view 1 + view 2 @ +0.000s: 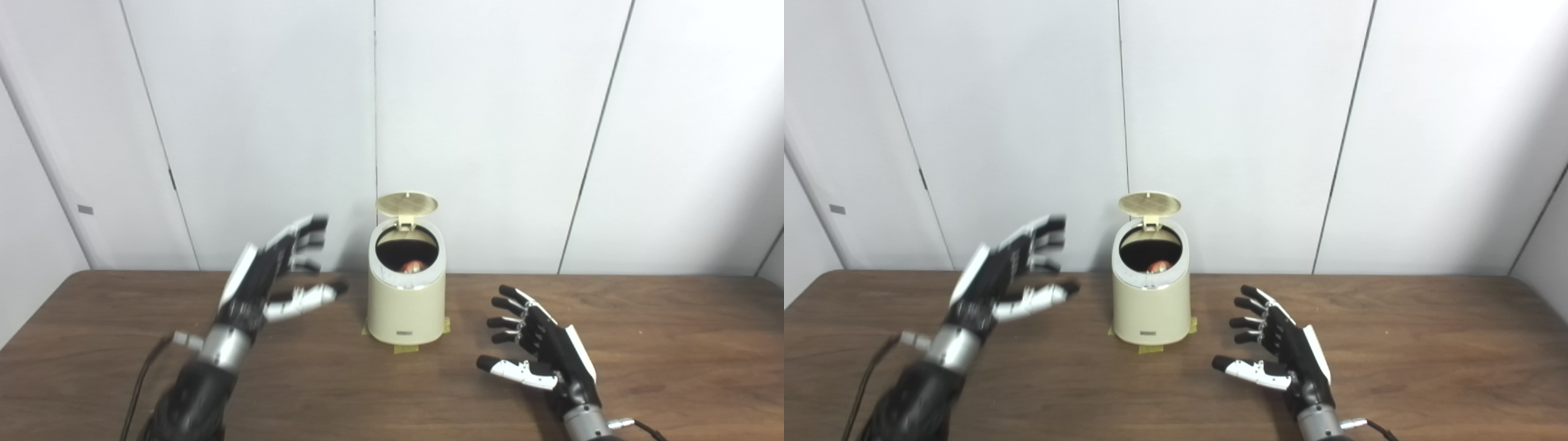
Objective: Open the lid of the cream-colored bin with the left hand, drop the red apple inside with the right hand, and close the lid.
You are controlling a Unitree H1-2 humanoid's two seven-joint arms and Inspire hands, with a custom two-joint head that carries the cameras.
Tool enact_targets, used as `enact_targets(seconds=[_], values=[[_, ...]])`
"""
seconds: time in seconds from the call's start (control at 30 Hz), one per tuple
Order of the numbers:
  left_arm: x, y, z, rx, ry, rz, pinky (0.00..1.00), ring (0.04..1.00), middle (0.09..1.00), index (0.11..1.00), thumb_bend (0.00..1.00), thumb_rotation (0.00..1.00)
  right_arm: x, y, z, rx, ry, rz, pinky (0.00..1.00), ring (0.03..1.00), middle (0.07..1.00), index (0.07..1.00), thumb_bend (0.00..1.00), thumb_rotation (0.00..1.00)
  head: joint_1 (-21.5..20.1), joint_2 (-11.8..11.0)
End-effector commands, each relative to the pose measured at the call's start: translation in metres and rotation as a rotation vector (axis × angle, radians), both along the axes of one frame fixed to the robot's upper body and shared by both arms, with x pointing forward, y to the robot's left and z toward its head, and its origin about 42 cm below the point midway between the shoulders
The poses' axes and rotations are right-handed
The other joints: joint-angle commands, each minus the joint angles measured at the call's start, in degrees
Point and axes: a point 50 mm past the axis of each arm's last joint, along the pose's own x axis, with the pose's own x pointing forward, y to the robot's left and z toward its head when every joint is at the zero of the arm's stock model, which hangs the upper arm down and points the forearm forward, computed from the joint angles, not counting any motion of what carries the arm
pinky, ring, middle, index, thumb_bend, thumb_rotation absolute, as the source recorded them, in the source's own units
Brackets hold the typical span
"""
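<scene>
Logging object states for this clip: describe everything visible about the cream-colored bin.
The cream-colored bin is a small, smooth round canister, seemingly plastic, with a pale rim ring and a small dark label low on its front. It stands upright at the back middle of the wooden table, on tan tape strips showing at its base. Its round lid is hinged at the rear and stands open. The red apple lies inside the dark interior. Neither robot hand touches it.

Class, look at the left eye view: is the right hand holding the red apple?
No. The right hand is open and empty above the table, while the red apple lies inside the cream-colored bin, whose lid stands open.
</scene>
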Motion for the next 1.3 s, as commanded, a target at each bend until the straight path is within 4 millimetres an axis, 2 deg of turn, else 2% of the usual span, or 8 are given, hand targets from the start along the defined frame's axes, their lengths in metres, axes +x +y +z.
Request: enact_targets(seconds=[0.0,0.2,0.43,0.57,0.73,0.83,1.03,1.27], values=[[0.013,-0.004,0.041,0.042,-0.091,-0.020,0.65,0.871,0.923,0.918,0.85,0.30,0.006,-0.001,0.014,0.015,-0.075,-0.002,0.60,0.699,0.809,0.846,0.83,0.18,0.1,0.1],[0.041,-0.026,0.083,0.140,-0.108,-0.039,0.74,0.928,0.963,0.947,0.91,0.33,0.003,-0.003,0.013,0.006,-0.073,-0.008,0.58,0.686,0.799,0.834,0.84,0.19,0.0,0.1],[0.069,-0.045,0.106,0.303,-0.130,-0.024,0.81,0.931,0.966,0.933,0.98,0.39,0.002,-0.004,0.014,0.014,-0.078,-0.011,0.57,0.675,0.797,0.832,0.83,0.18,-0.3,0.2],[0.083,-0.051,0.111,0.454,-0.158,-0.003,0.78,0.918,0.944,0.902,0.99,0.40,0.001,-0.003,0.015,0.022,-0.075,-0.010,0.57,0.677,0.796,0.830,0.84,0.17,-0.4,0.0],[0.094,-0.058,0.106,0.645,-0.164,-0.036,0.82,0.938,0.921,0.894,0.98,0.39,0.001,0.000,0.017,0.017,-0.080,-0.013,0.56,0.670,0.791,0.826,0.83,0.16,-0.9,-0.1],[0.098,-0.060,0.101,0.703,-0.139,-0.046,0.77,0.913,0.903,0.870,1.00,0.37,0.001,0.001,0.017,0.019,-0.080,-0.018,0.56,0.674,0.789,0.827,0.84,0.16,-1.2,-0.1],[0.094,-0.064,0.095,0.764,-0.122,-0.057,0.67,0.817,0.818,0.803,1.00,0.36,0.001,0.005,0.018,0.019,-0.077,-0.026,0.55,0.687,0.800,0.824,0.84,0.17,-1.6,0.0],[0.083,-0.063,0.092,0.765,-0.129,-0.100,0.66,0.817,0.798,0.773,1.00,0.38,0.001,0.009,0.017,0.013,-0.073,-0.028,0.54,0.669,0.794,0.819,0.84,0.17,-1.8,-0.1]])
